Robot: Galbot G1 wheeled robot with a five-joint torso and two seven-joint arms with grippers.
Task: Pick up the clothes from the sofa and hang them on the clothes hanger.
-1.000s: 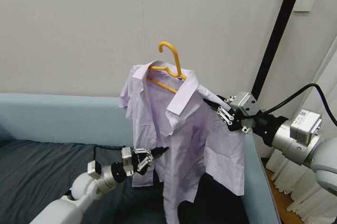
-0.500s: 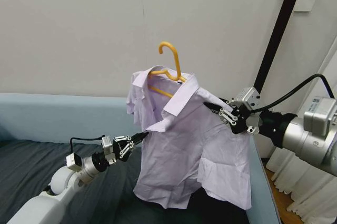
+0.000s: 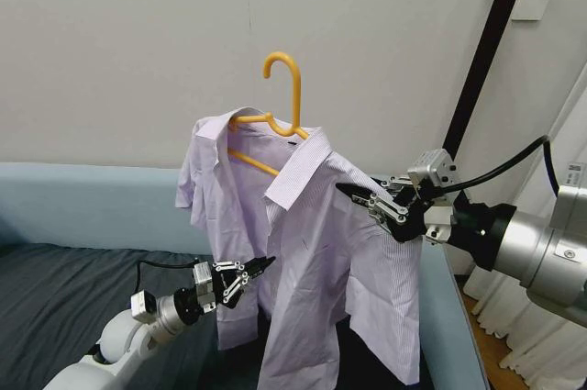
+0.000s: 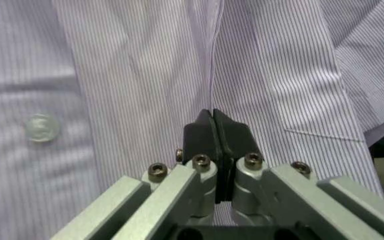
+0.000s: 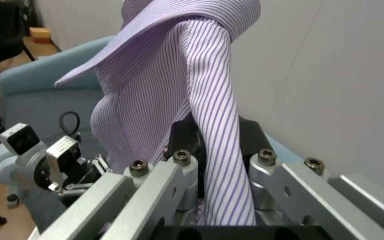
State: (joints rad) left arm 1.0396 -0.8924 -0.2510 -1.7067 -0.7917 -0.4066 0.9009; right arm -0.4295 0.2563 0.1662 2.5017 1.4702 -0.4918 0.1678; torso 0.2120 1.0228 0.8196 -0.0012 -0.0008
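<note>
Shirt (image 3: pixel 312 225) hangs above blue sofa (image 3: pixel 92 206), white wall (image 3: pixel 138 41) behind.

Pale-blue sofa (image 3: pixel 119 225), backrest (image 3: pixel 55 197) at 9 o'clock, dark seat (image 3: pixel 55 303) at 8 o'clock, armrest (image 3: pixel 455 326) at 5 o'clock.

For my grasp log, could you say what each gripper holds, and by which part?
Right gripper pinches the shirt by its shoulder; left gripper, a fold of its front.

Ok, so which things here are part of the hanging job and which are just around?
Job: purple striped shirt, yellow hanger inside it, light blue sofa, right gripper clamped on its shoulder, left gripper pinching its front.
Just around: black pole, white wall, curtain.
</note>
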